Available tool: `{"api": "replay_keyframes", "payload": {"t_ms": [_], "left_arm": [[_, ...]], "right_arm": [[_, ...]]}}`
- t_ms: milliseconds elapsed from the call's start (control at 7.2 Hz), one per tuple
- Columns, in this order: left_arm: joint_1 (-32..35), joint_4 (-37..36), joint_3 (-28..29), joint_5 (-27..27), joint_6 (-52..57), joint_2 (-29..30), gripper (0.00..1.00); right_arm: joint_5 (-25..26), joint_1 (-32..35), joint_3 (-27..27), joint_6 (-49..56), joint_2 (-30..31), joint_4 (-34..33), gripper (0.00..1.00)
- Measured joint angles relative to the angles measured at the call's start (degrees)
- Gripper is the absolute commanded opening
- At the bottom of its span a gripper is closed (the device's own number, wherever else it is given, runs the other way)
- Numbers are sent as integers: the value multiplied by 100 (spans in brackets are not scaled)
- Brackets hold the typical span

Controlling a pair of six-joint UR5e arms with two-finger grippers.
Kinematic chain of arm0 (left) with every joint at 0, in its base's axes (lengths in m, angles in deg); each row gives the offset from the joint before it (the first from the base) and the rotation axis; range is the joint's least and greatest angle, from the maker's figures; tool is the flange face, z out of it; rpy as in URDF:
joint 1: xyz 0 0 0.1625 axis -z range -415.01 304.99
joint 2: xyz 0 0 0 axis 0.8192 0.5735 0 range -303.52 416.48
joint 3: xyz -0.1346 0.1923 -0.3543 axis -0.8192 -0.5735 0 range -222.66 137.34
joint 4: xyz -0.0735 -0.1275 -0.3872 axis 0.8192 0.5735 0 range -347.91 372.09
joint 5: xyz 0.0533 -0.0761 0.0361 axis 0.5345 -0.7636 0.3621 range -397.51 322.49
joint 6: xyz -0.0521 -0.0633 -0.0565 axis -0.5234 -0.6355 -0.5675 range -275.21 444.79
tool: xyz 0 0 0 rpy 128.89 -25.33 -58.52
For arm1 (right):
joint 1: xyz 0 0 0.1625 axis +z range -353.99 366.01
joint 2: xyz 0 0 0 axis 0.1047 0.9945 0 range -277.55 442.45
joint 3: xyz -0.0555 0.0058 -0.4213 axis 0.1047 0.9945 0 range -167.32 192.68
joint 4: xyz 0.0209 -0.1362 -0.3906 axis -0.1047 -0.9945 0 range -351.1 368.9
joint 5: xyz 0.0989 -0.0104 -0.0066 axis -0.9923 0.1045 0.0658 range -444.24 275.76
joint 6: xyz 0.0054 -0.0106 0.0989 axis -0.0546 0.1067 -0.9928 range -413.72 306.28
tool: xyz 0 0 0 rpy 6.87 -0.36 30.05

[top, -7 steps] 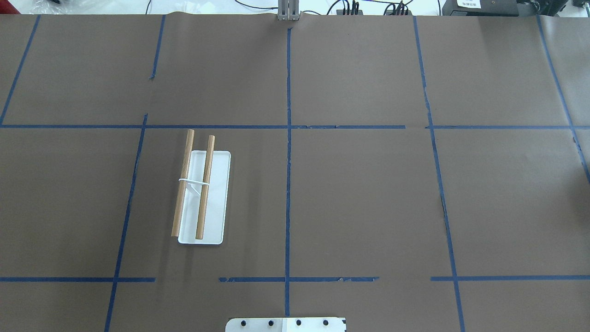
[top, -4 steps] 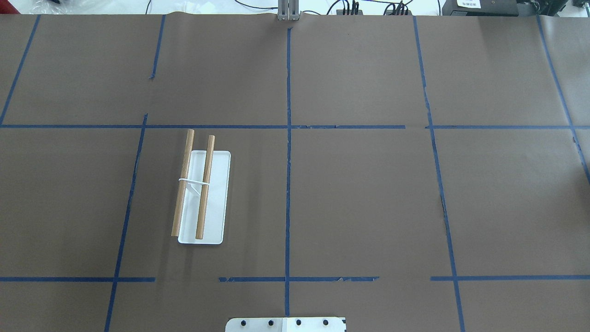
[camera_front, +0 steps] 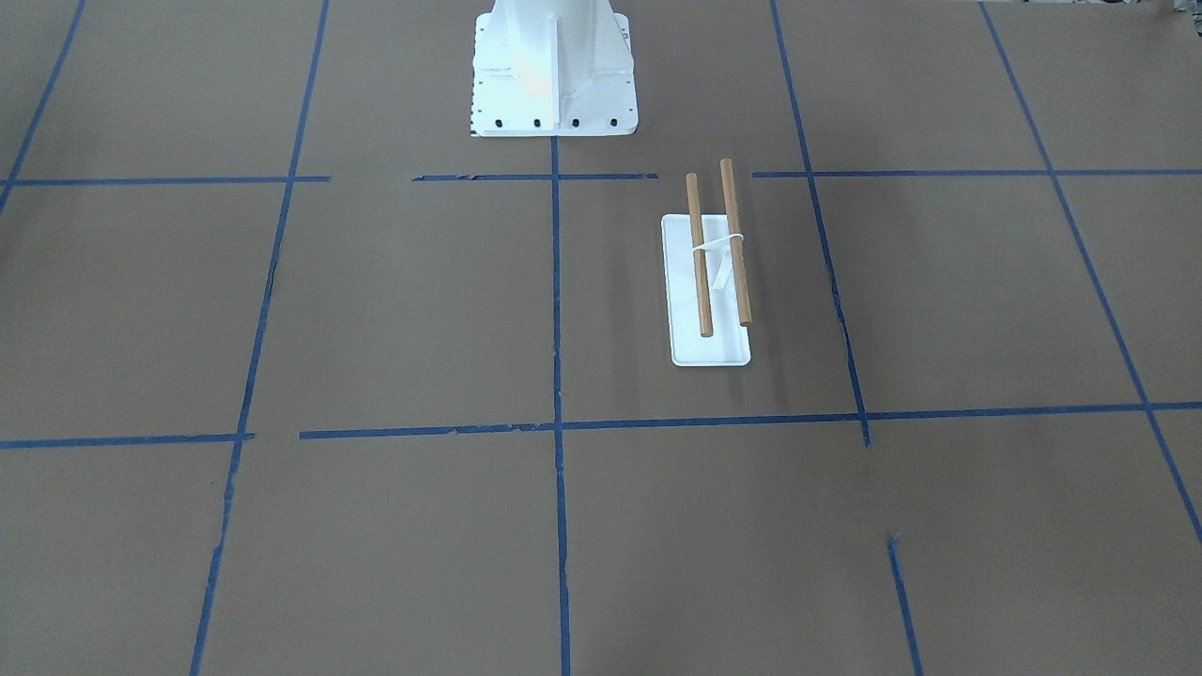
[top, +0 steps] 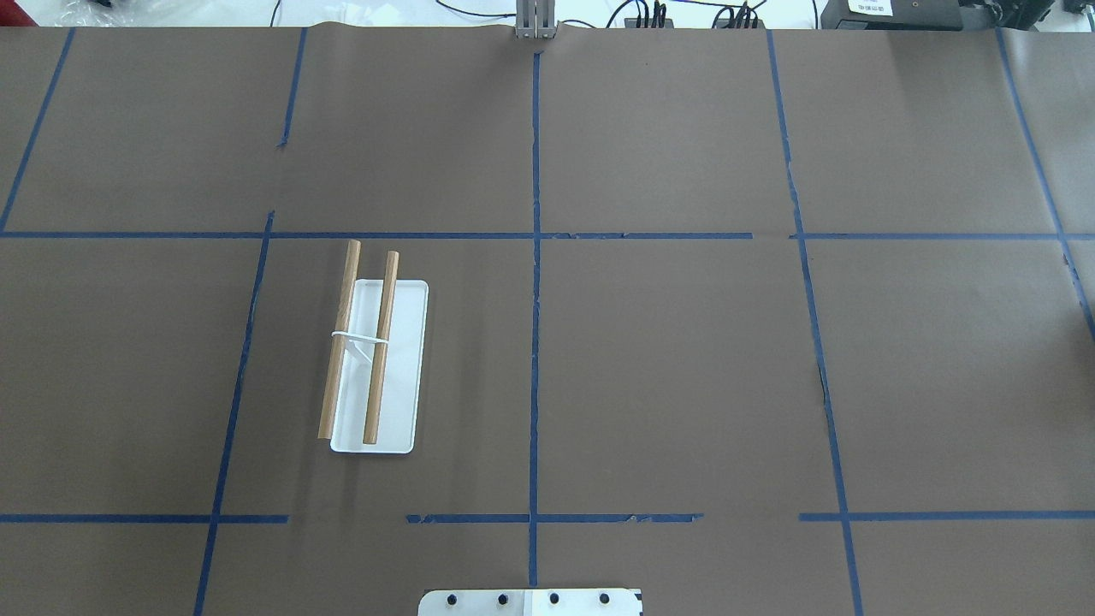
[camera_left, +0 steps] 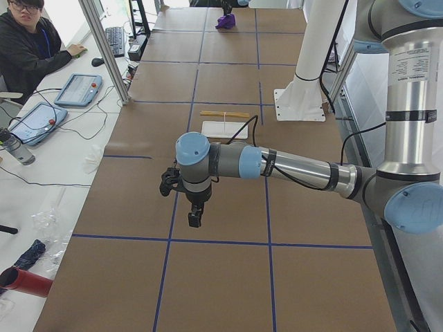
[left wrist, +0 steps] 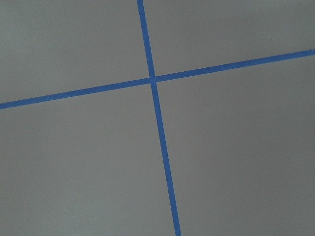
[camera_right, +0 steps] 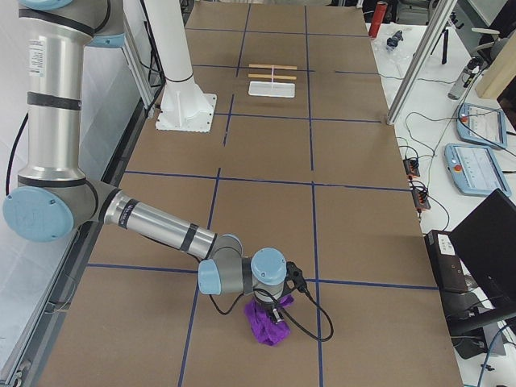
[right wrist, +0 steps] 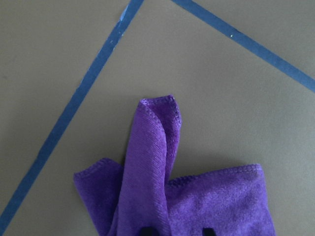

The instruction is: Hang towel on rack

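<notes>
Purple towel (right wrist: 216, 201) lies crumpled (one fold ridged up) beneath right gripper (right wrist: 177, 230), whose grip is unclear.

Bright even light, faint shadow beside the rack (camera_front: 721, 296) — glare on the white pedestal (camera_front: 554, 66), frames sharp.

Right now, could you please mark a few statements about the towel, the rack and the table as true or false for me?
1. Both dowels of the rack are bare. True.
2. The towel is green. False: it is purple.
3. The towel lies beside the rack. False: it lies far off, at the table's end on the robot's right, at the right gripper.
4. The rack stands on the robot's left half of the table. True.
5. The left wrist view shows the towel. False: it shows only brown table and blue tape.
</notes>
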Motion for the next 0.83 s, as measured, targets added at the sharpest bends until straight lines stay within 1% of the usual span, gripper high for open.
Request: {"api": "replay_keyframes", "payload": {"t_ms": [139,278,556,833], "left_arm": [[0,-2,-5,0,-2,0,100],[0,-2,-8,0,-2,0,100],[0,6,-13,1,-5,2,100],[5,22,-27,7,-8,122,100]], "right_arm": [[-22,-42,4,-1,0,-4,5],[-29,-75,2,10,-1,-9,0],[-37,-130,-128,49,5,-23,0],[-66,-193,-665,52,3,-78,0]]}}
